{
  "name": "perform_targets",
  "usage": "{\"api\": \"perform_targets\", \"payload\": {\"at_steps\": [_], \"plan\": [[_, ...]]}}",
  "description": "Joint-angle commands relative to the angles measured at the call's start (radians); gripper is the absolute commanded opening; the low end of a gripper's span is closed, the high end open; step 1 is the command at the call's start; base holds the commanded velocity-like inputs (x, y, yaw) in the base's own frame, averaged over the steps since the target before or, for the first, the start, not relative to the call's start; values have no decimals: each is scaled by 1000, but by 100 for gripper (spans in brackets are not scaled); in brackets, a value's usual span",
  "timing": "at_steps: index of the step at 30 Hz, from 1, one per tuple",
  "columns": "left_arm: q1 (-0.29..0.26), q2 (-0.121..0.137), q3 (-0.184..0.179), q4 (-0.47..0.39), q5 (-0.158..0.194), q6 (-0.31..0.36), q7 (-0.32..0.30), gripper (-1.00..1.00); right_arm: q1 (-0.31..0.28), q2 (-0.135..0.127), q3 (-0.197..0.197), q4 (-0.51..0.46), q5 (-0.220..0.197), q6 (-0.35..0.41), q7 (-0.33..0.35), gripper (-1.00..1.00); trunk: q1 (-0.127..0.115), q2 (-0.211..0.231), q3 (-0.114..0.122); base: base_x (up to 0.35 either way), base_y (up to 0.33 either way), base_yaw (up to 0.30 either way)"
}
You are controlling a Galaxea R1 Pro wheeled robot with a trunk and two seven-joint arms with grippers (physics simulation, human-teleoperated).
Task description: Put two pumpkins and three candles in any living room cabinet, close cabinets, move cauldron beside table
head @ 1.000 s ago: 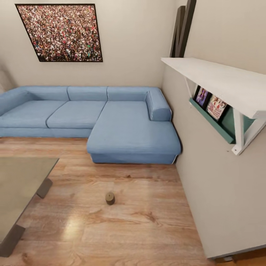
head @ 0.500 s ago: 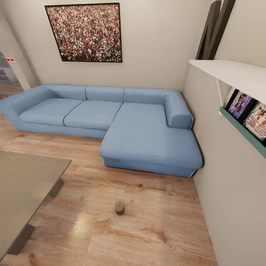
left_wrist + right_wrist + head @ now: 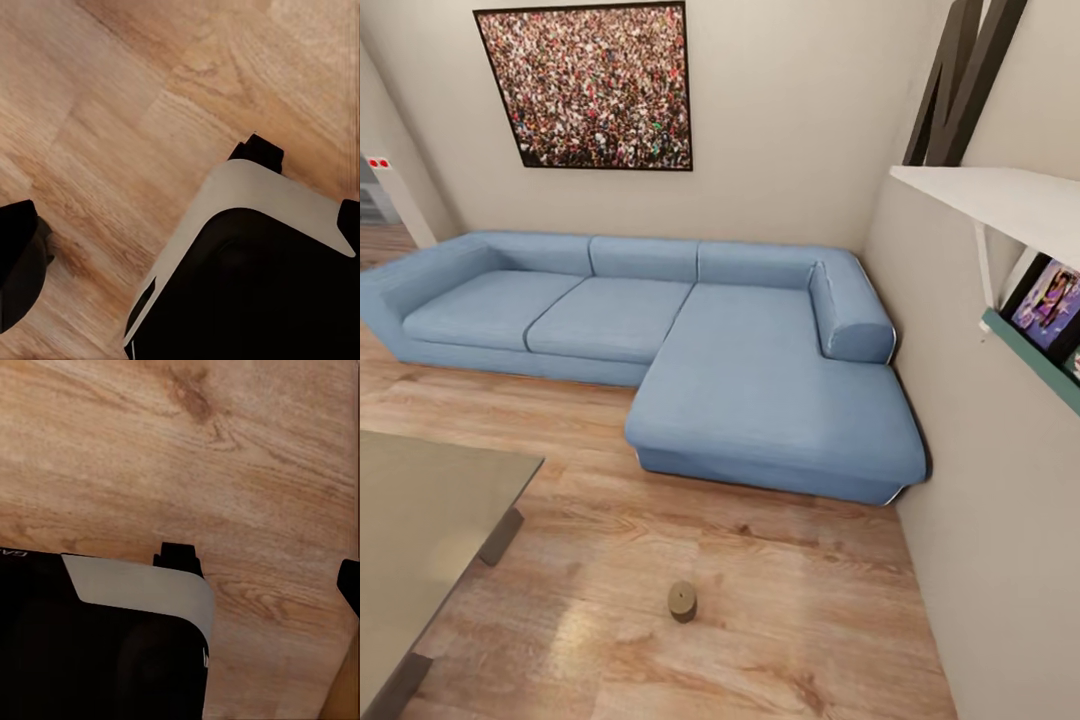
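A small olive-brown candle (image 3: 682,602) stands upright on the wooden floor (image 3: 790,600), alone, in front of the sofa's chaise and well apart from it. A blue corner sofa (image 3: 660,340) runs along the back wall, its chaise reaching toward the camera beside the right-hand wall. Above it hangs a dark-framed picture (image 3: 588,86) of a dense crowd. At the lower left, a grey glass-topped surface (image 3: 420,530) juts in, with a dark leg under its near corner; the candle lies to its right, clear of it. On the right wall, a white shelf (image 3: 1000,200) sits above a teal rack (image 3: 1035,365) holding a colourful cover. Two dark slanted boards (image 3: 965,75) lean above the shelf.

Both wrist views look down on floorboards (image 3: 112,112) and the robot's black-and-white base (image 3: 112,645). Whether the left or right claw is wide or narrow cannot be told.
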Motion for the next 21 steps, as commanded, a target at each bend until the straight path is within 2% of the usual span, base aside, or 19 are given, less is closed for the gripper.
{"api": "perform_targets", "payload": {"at_steps": [1,5,16,21], "plan": [[0,0,0,0,0,0,0,100,0,0,0,0,-1,0,0,100,0,0,0,331,0,4],[0,0,0,0,0,0,0,100,0,3,0,-1,-5,-1,0,100,0,0,0,331,0,155],[0,0,0,0,0,0,0,100,0,4,-1,-2,-6,0,0,100,0,0,0,331,0,274],[0,0,0,0,0,0,0,100,0,0,0,-1,-2,0,0,100,0,0,0,331,0,72]]}}
